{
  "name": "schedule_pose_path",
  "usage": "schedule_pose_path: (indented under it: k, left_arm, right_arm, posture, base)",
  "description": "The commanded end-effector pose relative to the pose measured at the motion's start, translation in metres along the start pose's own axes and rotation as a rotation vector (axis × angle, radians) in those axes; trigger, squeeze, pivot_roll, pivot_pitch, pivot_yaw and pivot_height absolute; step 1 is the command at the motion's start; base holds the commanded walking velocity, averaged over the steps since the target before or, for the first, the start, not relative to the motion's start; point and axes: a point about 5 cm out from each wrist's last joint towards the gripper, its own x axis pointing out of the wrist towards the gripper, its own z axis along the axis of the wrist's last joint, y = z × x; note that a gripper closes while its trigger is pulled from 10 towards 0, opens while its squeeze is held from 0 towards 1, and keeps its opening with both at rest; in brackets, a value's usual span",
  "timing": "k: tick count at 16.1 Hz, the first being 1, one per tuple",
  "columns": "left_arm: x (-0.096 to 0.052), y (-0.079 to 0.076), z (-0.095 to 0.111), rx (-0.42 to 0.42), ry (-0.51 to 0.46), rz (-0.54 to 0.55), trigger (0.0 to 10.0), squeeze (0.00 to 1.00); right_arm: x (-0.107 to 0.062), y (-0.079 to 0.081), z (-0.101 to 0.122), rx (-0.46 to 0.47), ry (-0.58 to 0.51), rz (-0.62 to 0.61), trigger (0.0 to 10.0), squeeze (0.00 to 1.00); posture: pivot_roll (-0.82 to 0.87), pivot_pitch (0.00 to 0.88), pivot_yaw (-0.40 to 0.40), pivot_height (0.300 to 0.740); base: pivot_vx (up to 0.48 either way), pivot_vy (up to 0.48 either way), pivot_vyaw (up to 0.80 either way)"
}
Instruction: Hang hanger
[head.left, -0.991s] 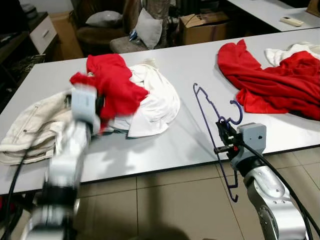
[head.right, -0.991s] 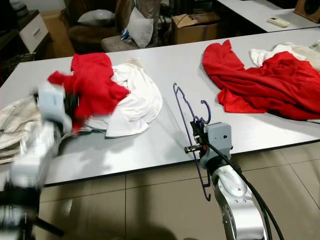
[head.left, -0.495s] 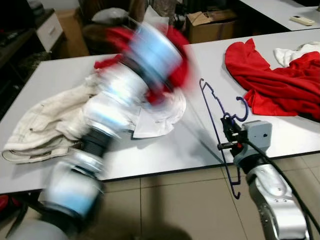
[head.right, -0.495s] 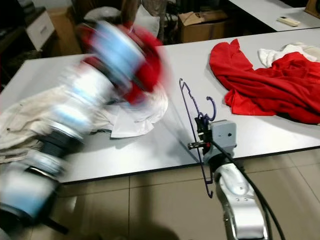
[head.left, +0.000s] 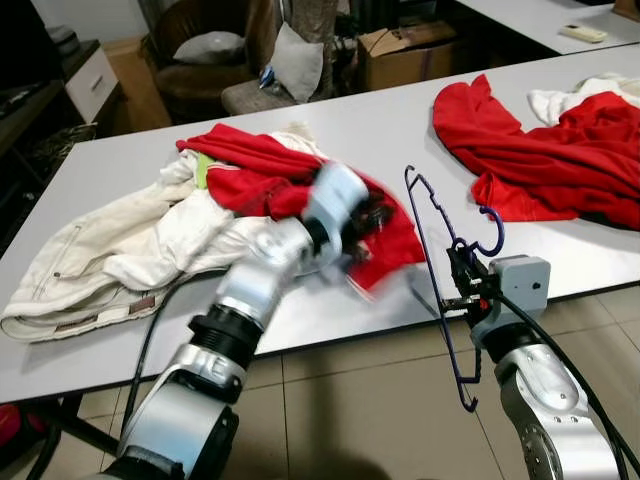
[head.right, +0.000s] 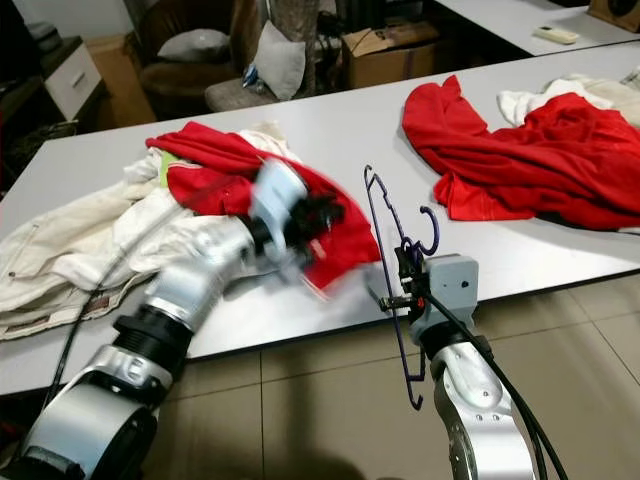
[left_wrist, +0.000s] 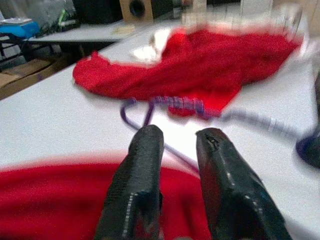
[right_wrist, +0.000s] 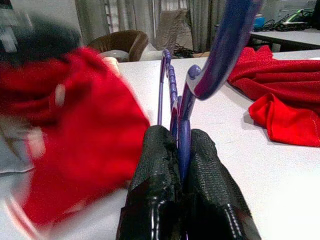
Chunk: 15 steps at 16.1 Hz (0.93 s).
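Note:
A thin purple hanger (head.left: 430, 230) stands upright at the table's front edge, hook (head.left: 493, 232) at the top. My right gripper (head.left: 462, 285) is shut on the hanger (right_wrist: 172, 85) just below the hook. A red garment (head.left: 255, 180) trails from the clothes pile toward the hanger. My left gripper (head.left: 372, 215) is at the garment's right end, a short way left of the hanger, shut on the red cloth (left_wrist: 50, 200). In the left wrist view its fingers (left_wrist: 145, 165) point at the hanger's arm. Red cloth (right_wrist: 75, 125) shows blurred beside the hanger in the right wrist view.
A cream jacket (head.left: 90, 250) and white clothes (head.left: 170, 215) lie at the left of the grey table (head.left: 330, 330). A second red garment (head.left: 560, 150) lies at the right. Behind the table are an armchair (head.left: 200, 50) and a cardboard box (head.left: 410, 50). Tiled floor lies below.
My left arm has swung from the clothes pile to the right, dragging the red garment close to the hanger. The right gripper has kept its hold on the hanger.

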Motion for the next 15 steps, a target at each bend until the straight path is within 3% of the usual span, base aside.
schedule_pose_path:
  k: [1, 3, 5, 6, 7, 9, 10, 12, 13, 15]
  left_arm:
    - [-0.005, 0.005, 0.011, -0.089, -0.067, 0.000, 10.0, 1.00]
    - [-0.015, 0.010, 0.020, -0.120, -0.138, 0.038, 10.0, 1.00]
    - [-0.028, 0.024, 0.013, -0.017, -0.073, 0.133, 10.0, 1.00]
    - [-0.037, 0.031, 0.004, 0.106, 0.024, 0.153, 10.0, 0.17]
    - [-0.041, 0.031, 0.000, 0.180, 0.075, 0.118, 10.0, 0.00]
    - [-0.049, 0.011, -0.011, 0.390, 0.200, -0.160, 10.0, 0.00]
    - [-0.050, 0.007, -0.014, 0.426, 0.225, -0.209, 10.0, 0.00]
    - [-0.050, 0.004, -0.019, 0.479, 0.258, -0.249, 10.0, 0.00]
    - [-0.046, 0.002, -0.022, 0.560, 0.269, -0.275, 10.0, 0.00]
    - [-0.037, 0.000, -0.022, 0.644, 0.251, -0.274, 10.0, 0.00]
  right_arm:
    - [-0.001, -0.003, -0.004, 0.001, 0.033, -0.018, 10.0, 0.00]
    - [-0.004, -0.015, -0.001, -0.003, 0.029, -0.045, 10.0, 0.00]
    - [-0.007, -0.034, 0.002, 0.004, 0.027, -0.098, 10.0, 0.00]
    - [-0.011, -0.046, 0.002, -0.004, 0.039, -0.120, 10.0, 0.00]
    - [-0.014, -0.052, 0.001, -0.018, 0.054, -0.129, 10.0, 0.00]
    - [-0.030, -0.081, -0.009, -0.069, 0.147, -0.199, 10.0, 0.00]
    - [-0.035, -0.086, -0.009, -0.068, 0.153, -0.211, 10.0, 0.00]
    - [-0.040, -0.091, -0.008, -0.062, 0.153, -0.214, 10.0, 0.00]
    - [-0.047, -0.094, -0.008, -0.066, 0.158, -0.214, 10.0, 0.00]
    - [-0.051, -0.095, -0.008, -0.067, 0.162, -0.221, 10.0, 0.00]
  posture:
    - [-0.20, 0.000, 0.167, 0.740]
    - [-0.20, 0.000, 0.160, 0.740]
    - [-0.20, 0.000, 0.153, 0.740]
    - [-0.21, 0.000, 0.151, 0.740]
    - [-0.21, 0.000, 0.149, 0.740]
    - [-0.22, 0.000, 0.153, 0.740]
    - [-0.23, 0.000, 0.158, 0.740]
    - [-0.23, 0.000, 0.163, 0.740]
    - [-0.24, 0.000, 0.170, 0.740]
    - [-0.25, 0.000, 0.177, 0.740]
  base:
    - [0.000, 0.000, 0.00]
    - [0.000, 0.000, 0.00]
    - [0.000, 0.000, 0.00]
    - [0.000, 0.000, 0.00]
    - [0.000, 0.000, 0.00]
    - [0.000, 0.000, 0.00]
    - [0.000, 0.000, 0.00]
    - [0.000, 0.000, 0.00]
    - [0.000, 0.000, 0.00]
    - [0.000, 0.000, 0.00]
